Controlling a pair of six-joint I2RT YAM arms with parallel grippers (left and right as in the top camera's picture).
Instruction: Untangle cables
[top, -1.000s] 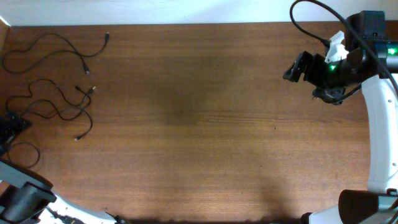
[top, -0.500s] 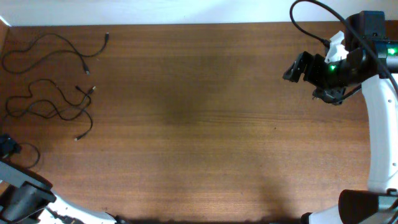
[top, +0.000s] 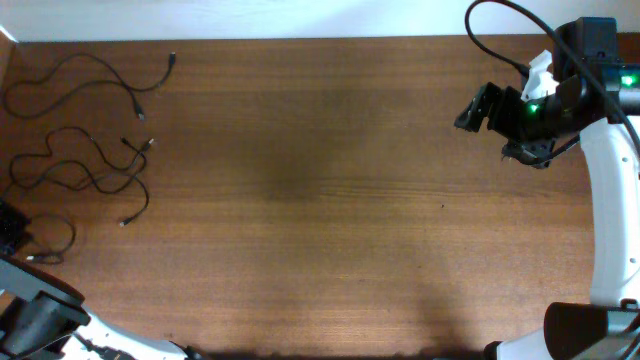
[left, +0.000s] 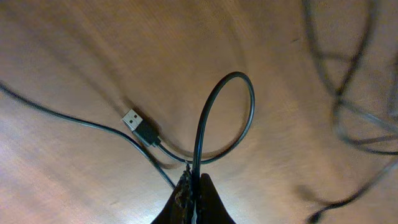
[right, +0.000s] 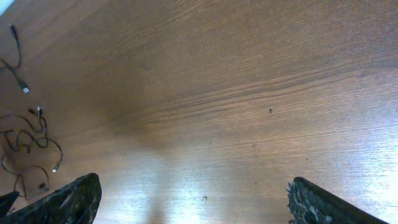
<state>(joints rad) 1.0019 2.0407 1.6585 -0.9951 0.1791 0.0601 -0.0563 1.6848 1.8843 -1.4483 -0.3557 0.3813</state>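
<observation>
Three thin black cables lie at the table's far left in the overhead view. One wavy cable is at the back. A second cable snakes below it. The third cable loops beside my left gripper. In the left wrist view that gripper is shut on this cable, which arches up in a loop, its USB plug lying flat on the wood. My right gripper hovers at the back right, far from the cables. Its fingers stand wide open with nothing between them.
The brown wooden table stretches between the two arms. A thick black robot cable arcs over the right arm. The table's left edge runs close by the left gripper. In the right wrist view the cables show small at far left.
My left gripper dropped toward the front left corner and closed on the nearest cable. That cable's loop has shifted slightly. The right arm has not moved.
</observation>
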